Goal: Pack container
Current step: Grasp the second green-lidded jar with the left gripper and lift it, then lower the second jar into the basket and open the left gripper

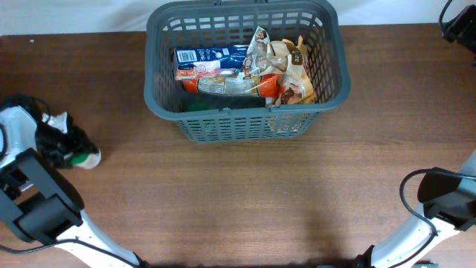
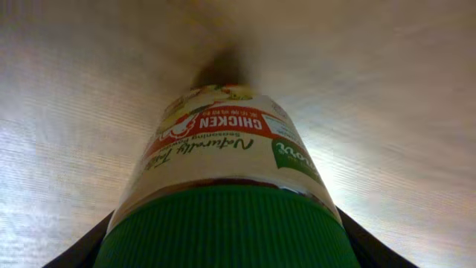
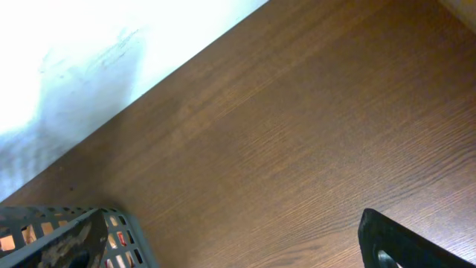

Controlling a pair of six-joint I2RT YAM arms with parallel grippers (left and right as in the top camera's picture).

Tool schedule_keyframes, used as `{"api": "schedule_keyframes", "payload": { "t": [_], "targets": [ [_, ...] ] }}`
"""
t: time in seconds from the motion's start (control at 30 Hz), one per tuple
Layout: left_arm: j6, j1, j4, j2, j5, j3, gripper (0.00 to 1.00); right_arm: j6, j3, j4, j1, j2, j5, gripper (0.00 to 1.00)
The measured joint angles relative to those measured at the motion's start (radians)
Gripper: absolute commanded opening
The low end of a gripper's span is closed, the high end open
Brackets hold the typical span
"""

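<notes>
The container, a dark grey slotted basket (image 1: pixel 160 89), stands at the back middle of the table and holds several grocery packets. At the far left my left gripper (image 1: pixel 65 147) is shut on a chicken seasoning jar (image 1: pixel 86 158) with a green lid. In the left wrist view the jar (image 2: pixel 223 149) fills the frame, with a finger on each side of the lid. My right gripper (image 1: pixel 455 22) is at the far right back corner, open and empty. Both of its fingers (image 3: pixel 390 242) show in the right wrist view, with a basket corner (image 3: pixel 74 231) at lower left.
In the basket lie a blue-and-white packet (image 1: pixel 208 56), brown snack bags (image 1: pixel 290 71) and a red-orange pack (image 1: pixel 238 83). Bare brown tabletop (image 1: pixel 245 201) spreads in front of the basket. A white wall edge (image 3: pixel 89 59) runs along the back.
</notes>
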Motion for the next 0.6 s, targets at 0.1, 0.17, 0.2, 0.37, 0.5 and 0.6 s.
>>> {"api": "schedule_keyframes", "payload": {
  "t": [0.1, 0.17, 0.2, 0.37, 0.5, 0.6],
  "targets": [
    [0.031, -0.017, -0.036, -0.033, 0.076, 0.137, 0.02, 0.000, 0.000, 0.000, 0.000, 0.000, 0.000, 0.99],
    [0.059, -0.051, -0.046, -0.087, 0.108, 0.281, 0.02, 0.000, 0.000, 0.000, 0.000, 0.000, 0.000, 0.99],
    [0.072, -0.072, -0.037, -0.118, 0.116, 0.337, 0.02, 0.000, 0.000, 0.000, 0.000, 0.000, 0.000, 0.99],
    [0.144, -0.280, 0.045, -0.298, 0.130, 0.625, 0.02, 0.000, 0.000, 0.000, 0.000, 0.000, 0.000, 0.99],
    [0.280, -0.559, 0.058, -0.398, 0.159, 0.750, 0.02, 0.000, 0.000, 0.000, 0.000, 0.000, 0.000, 0.99],
    [0.393, -0.729, 0.051, -0.389, 0.163, 0.745, 0.02, 0.000, 0.000, 0.000, 0.000, 0.000, 0.000, 0.99]
  ]
}}
